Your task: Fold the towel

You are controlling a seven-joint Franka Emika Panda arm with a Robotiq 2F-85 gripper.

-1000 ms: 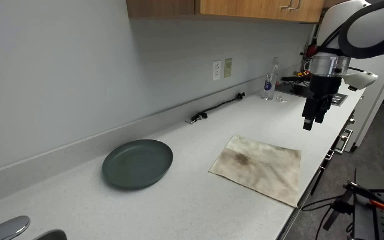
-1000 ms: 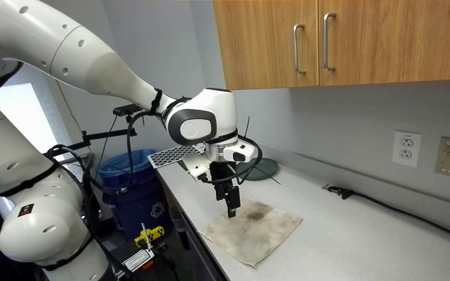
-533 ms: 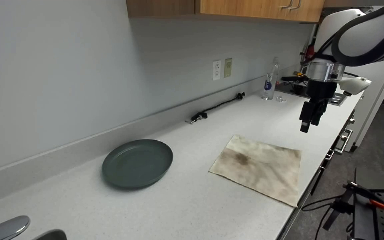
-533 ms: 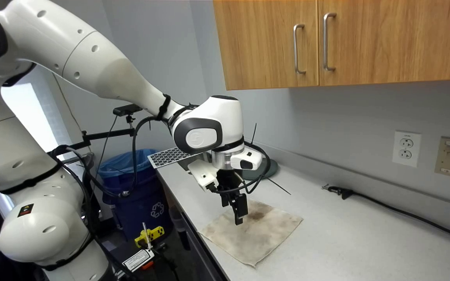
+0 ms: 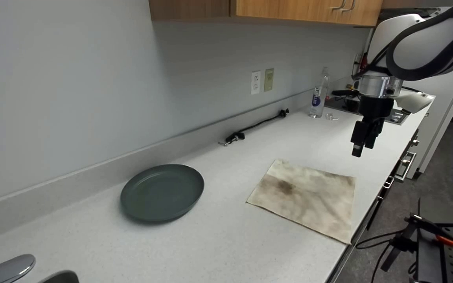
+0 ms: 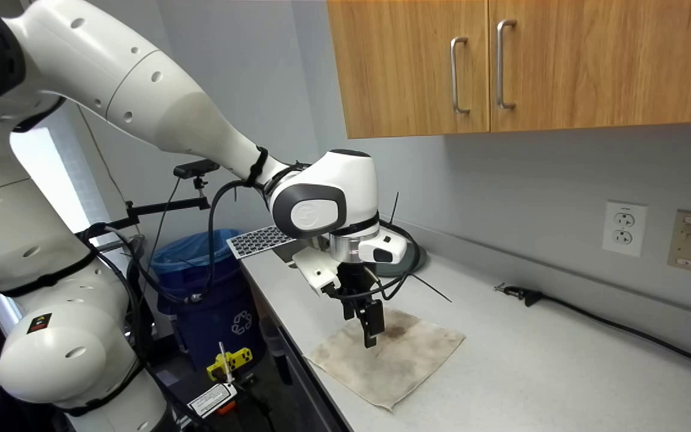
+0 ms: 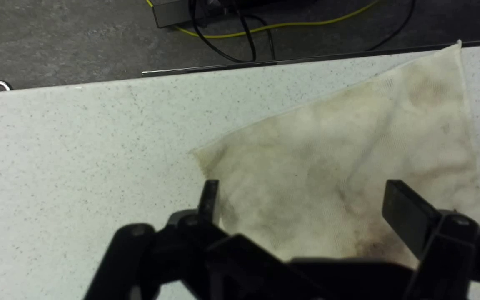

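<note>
The beige, brown-stained towel (image 5: pixel 309 200) lies flat and spread out on the white counter, one corner at the front edge. In an exterior view the same towel (image 6: pixel 399 366) is partly covered by my gripper (image 6: pixel 366 336), which hangs above it, fingers down. My gripper (image 5: pixel 363 149) stays clear of the counter. In the wrist view the jaws are wide apart with nothing held; the towel (image 7: pixel 290 158) shows below and between the fingers (image 7: pixel 411 216). One towel corner shows just past the left finger, and the lower part of the towel is hidden behind the gripper.
A dark green plate (image 5: pixel 161 192) sits on the counter beside the towel. Against the wall lies a black cable with clamps (image 5: pixel 256 125); a clear bottle (image 5: pixel 319 96) stands farther along. Wooden cabinets (image 6: pixel 537 66) hang above. The counter's front edge (image 7: pixel 98 83) drops to the floor.
My gripper has come down and moved further over the towel, more slowly in the last half second. Its jaws have stayed apart, and the towel lies as before.
</note>
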